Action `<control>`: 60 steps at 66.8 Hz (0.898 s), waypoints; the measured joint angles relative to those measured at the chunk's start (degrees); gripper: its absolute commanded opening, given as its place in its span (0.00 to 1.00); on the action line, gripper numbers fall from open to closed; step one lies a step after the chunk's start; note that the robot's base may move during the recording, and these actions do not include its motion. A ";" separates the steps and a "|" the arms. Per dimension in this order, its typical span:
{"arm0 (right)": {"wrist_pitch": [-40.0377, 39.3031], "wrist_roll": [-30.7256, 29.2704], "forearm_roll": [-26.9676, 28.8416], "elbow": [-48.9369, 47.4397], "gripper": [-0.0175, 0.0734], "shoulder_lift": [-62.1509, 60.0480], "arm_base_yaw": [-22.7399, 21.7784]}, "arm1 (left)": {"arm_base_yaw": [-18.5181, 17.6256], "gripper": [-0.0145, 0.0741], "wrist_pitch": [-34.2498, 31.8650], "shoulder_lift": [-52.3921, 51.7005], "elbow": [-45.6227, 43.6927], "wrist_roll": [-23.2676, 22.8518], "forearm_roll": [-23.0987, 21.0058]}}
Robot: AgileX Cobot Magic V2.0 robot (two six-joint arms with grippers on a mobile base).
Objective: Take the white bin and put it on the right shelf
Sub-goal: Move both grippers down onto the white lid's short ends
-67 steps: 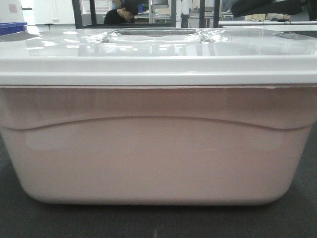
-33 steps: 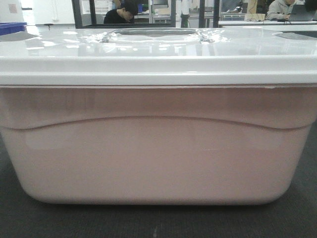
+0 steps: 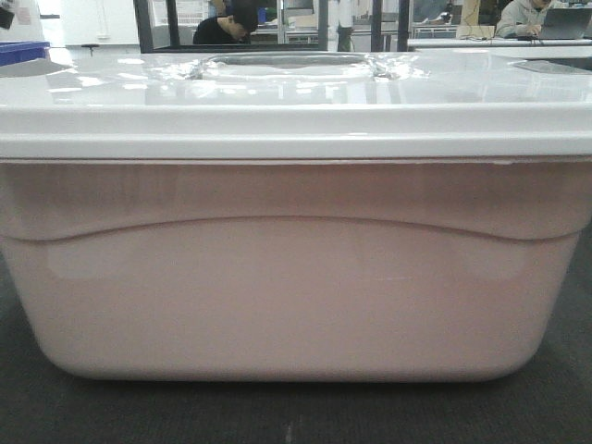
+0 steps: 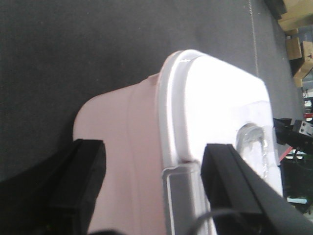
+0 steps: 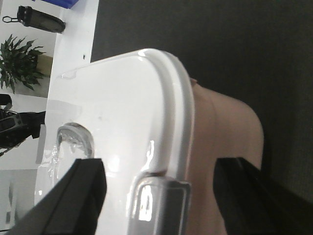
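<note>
The white bin (image 3: 296,277) fills the front view, pinkish translucent body under a glossy white lid (image 3: 296,92), standing on dark carpet. In the left wrist view my left gripper (image 4: 154,152) is open, its black fingers (image 4: 83,176) straddling the bin's end (image 4: 137,147) and a clear latch (image 4: 181,196). In the right wrist view my right gripper (image 5: 161,169) is open and straddles the opposite end (image 5: 220,132) around its latch (image 5: 159,205). I cannot tell whether any finger touches the bin. The right shelf is out of view.
Dark carpet (image 3: 555,407) lies around the bin. Behind it stand black frame posts (image 3: 143,23), a blue bin (image 3: 23,51) at far left and seated people (image 3: 227,26). Cardboard boxes (image 4: 301,44) sit beside the carpet; a potted plant (image 5: 19,63) stands opposite.
A dark shape at the top right of the front view has moved out of sight, uncovering a seated person. The bin has not moved.
</note>
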 measured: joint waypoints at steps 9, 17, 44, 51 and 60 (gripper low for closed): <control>-0.24 -0.54 -0.47 1.27 0.83 0.97 0.00 | 0.00 0.54 0.00 0.09 0.00 0.13 1.36; -0.24 -0.67 -0.72 1.97 0.83 0.97 0.00 | -0.11 0.54 0.00 0.09 0.00 0.17 1.73; -0.24 -0.76 0.13 5.06 0.83 0.97 0.68 | -5.01 0.54 0.10 0.09 0.00 0.17 3.05; -0.33 -0.88 0.72 5.06 0.83 0.97 2.55 | -5.01 0.54 0.10 0.09 0.00 0.17 3.05; -0.44 -1.22 0.94 5.17 0.83 0.97 4.94 | -5.01 0.54 0.10 0.09 0.00 0.27 3.05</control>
